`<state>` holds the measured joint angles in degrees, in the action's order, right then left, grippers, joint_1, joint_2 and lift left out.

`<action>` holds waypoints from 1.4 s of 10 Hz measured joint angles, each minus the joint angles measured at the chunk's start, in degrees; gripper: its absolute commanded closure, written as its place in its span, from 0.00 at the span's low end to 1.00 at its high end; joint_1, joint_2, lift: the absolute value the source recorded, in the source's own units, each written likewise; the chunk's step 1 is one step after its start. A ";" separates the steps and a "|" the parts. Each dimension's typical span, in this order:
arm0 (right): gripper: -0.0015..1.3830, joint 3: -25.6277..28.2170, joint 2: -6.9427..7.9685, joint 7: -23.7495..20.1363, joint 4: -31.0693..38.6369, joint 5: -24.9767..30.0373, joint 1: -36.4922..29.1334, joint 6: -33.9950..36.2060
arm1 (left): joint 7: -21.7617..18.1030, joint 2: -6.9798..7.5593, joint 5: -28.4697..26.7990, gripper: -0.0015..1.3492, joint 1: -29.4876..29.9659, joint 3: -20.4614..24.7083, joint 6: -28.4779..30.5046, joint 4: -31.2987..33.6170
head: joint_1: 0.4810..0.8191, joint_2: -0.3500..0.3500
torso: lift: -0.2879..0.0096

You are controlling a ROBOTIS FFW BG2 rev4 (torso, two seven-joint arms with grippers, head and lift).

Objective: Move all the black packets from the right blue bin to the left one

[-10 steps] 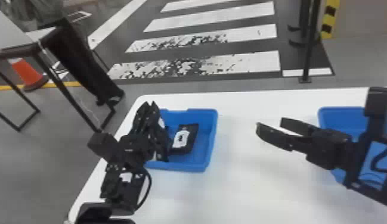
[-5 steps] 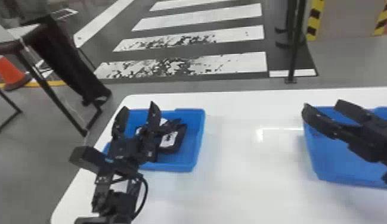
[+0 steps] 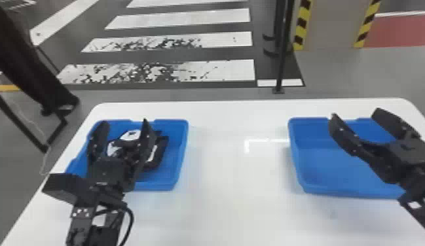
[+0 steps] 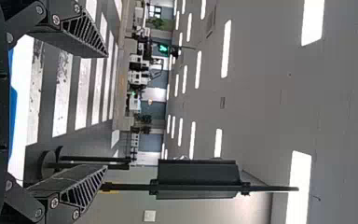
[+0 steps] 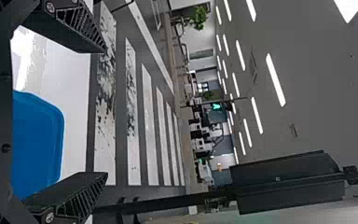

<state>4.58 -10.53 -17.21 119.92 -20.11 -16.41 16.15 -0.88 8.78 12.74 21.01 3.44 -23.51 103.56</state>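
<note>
In the head view my left gripper [image 3: 125, 126] stands open above the left blue bin [image 3: 180, 157], its two fingers spread over the packets. Black packets with white labels [image 3: 160, 149] lie in that bin, partly covered by the gripper. My right gripper [image 3: 355, 116] is open over the right blue bin [image 3: 326, 163], and bare blue bottom shows there. In the left wrist view the left gripper [image 4: 106, 112] has nothing between its fingertips. The right wrist view has the right gripper [image 5: 106, 112] spread wide, with the right bin [image 5: 37, 140] beyond its base.
Both bins stand on a white table [image 3: 237, 183], with a wide bare strip between them. A black post [image 3: 282, 49] rises from the floor behind the table. At the far left, a person's dark trouser leg and a table frame show beyond the edge.
The head view has swung toward the right, bringing more of the right bin into sight. My right gripper now stands over that bin instead of left of it. The left gripper stays over the left bin.
</note>
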 measured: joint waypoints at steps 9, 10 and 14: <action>0.07 0.22 1.13 1.83 1.93 7.69 -4.61 -2.22 | 0.77 -0.09 0.43 0.16 1.91 -3.55 2.76 0.45 | 0.63 0.58 | 0.40; 0.07 0.22 1.13 1.82 1.97 7.78 -4.56 -2.11 | 0.71 -0.02 0.99 0.16 1.92 -3.68 3.39 0.85 | 0.63 0.58 | 0.40; 0.07 0.22 1.05 1.83 2.70 8.13 -4.57 -1.63 | 0.70 0.18 1.88 0.16 2.38 -3.99 6.20 3.11 | 0.63 0.57 | 0.40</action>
<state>4.80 -9.48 -15.38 122.62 -11.98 -20.98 14.52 -0.18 8.96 14.62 23.38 -0.55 -17.30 106.67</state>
